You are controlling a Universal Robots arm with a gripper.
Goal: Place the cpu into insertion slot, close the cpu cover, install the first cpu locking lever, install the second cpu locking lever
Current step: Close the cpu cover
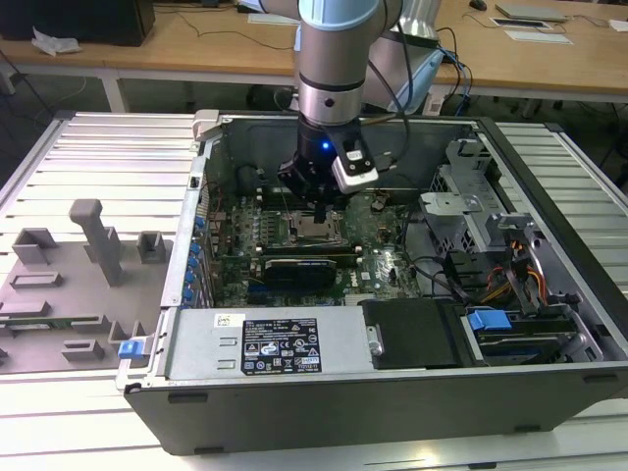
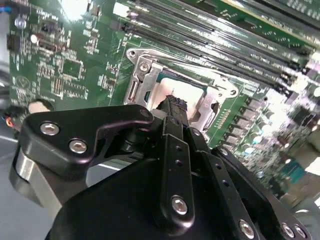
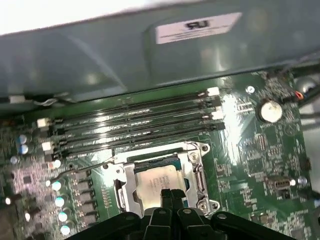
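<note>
While clenched, empty jaws of the gripper (image 3: 167,196) rest on the cpu (image 3: 150,181) in the insertion slot (image 3: 150,161), at 6 o'clock off the arm (image 1: 332,59) in the exterior view, cpu cover (image 3: 197,167) looks lowered; likely cover step, wanting gentle pressure.

The black gripper (image 2: 172,106), fingers pressed together, hangs with its tips right over the pale cpu (image 2: 190,92), which sits within the window of the silver cpu cover (image 2: 141,75) on the green motherboard (image 2: 65,65), near long black memory slots (image 2: 210,37).
</note>
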